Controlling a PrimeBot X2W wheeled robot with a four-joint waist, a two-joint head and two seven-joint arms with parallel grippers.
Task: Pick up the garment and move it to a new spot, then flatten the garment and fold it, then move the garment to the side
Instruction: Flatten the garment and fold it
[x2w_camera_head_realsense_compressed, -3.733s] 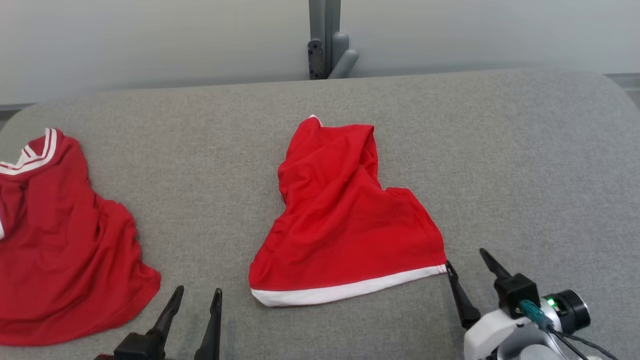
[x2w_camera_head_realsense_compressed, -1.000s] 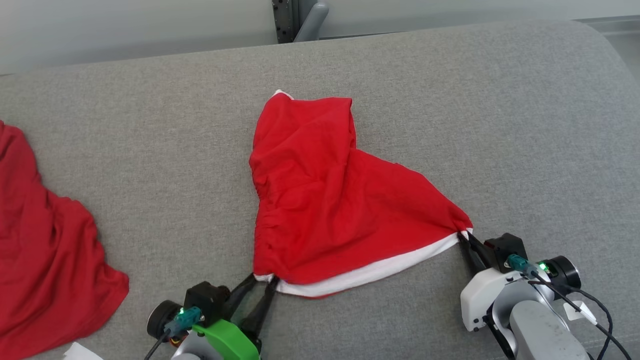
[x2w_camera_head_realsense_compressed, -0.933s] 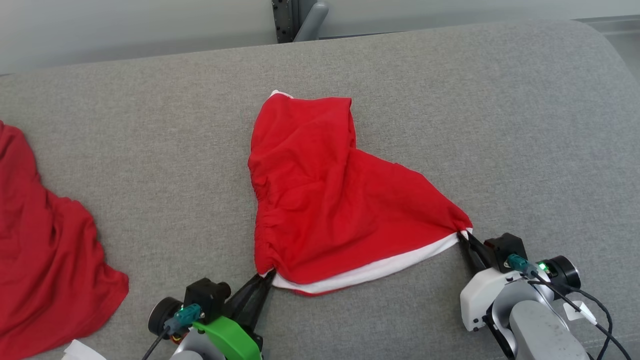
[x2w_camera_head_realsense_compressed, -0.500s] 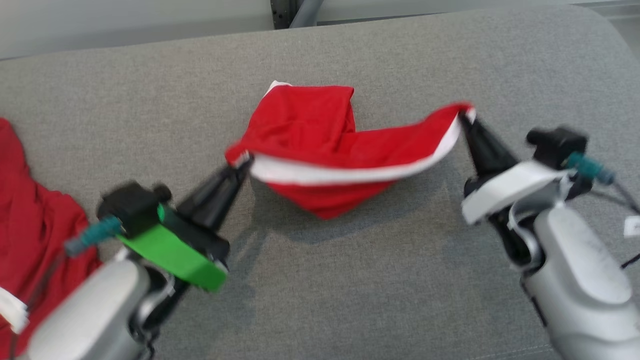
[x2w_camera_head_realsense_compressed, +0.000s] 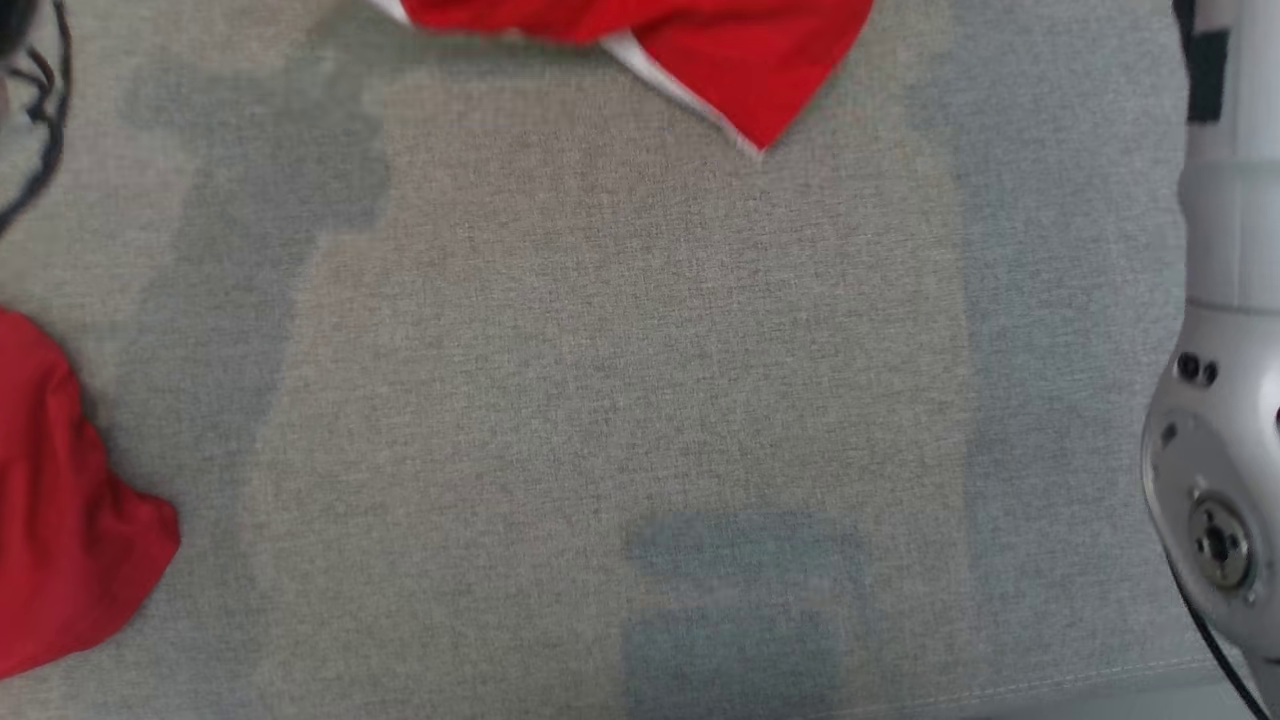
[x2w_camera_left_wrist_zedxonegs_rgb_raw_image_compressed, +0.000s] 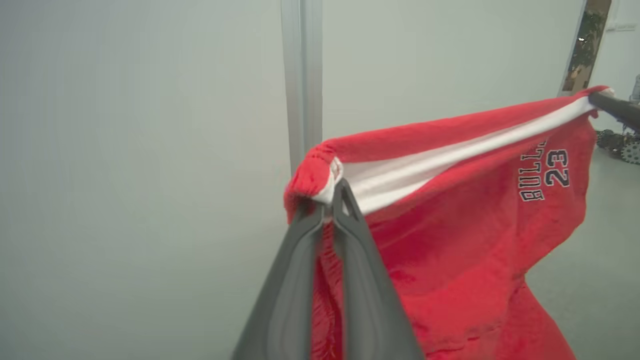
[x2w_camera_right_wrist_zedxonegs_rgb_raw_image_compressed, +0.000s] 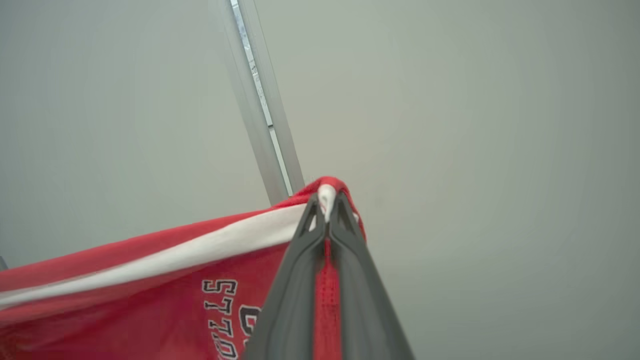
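- Big change from a second ago: the garment (x2w_camera_left_wrist_zedxonegs_rgb_raw_image_compressed: 450, 240) was lying on the gray cushion (x2w_camera_head_realsense_compressed: 600, 350), and now it's up in the air, strung between both grippers. Head camera has swung too, so that whole view has shifted.
- left gripper (x2w_camera_left_wrist_zedxonegs_rgb_raw_image_compressed: 330, 192): a second ago its fingers were spread around the hem corner. Now they're pinched tight on that corner, right on the white hem band (x2w_camera_left_wrist_zedxonegs_rgb_raw_image_compressed: 450, 160).
- right gripper (x2w_camera_right_wrist_zedxonegs_rgb_raw_image_compressed: 327, 200): clamped on the opposite hem corner, same as before. In the left wrist view its dark tip sits at the far right, holding the other end of the band.
- Hem is pulled fairly straight between the two grips, and the rest of the red fabric hangs below it. The lettering (x2w_camera_left_wrist_zedxonegs_rgb_raw_image_compressed: 555, 167) near the right gripper's end reads something like "BULL" and "23".
- Head view: the garment's lowest point pokes down from the top edge over the cushion. Can't tell if it's touching.
- second red garment (x2w_camera_head_realsense_compressed: 60, 500) lies on the cushion at the left edge, well apart from the held one.
- pale right arm (x2w_camera_head_realsense_compressed: 1220, 400) runs down the right edge of the head view.
- Behind the fabric in both wrist views there's a plain light wall (x2w_camera_left_wrist_zedxonegs_rgb_raw_image_compressed: 125, 150) and a gray metal post (x2w_camera_left_wrist_zedxonegs_rgb_raw_image_compressed: 301, 75).
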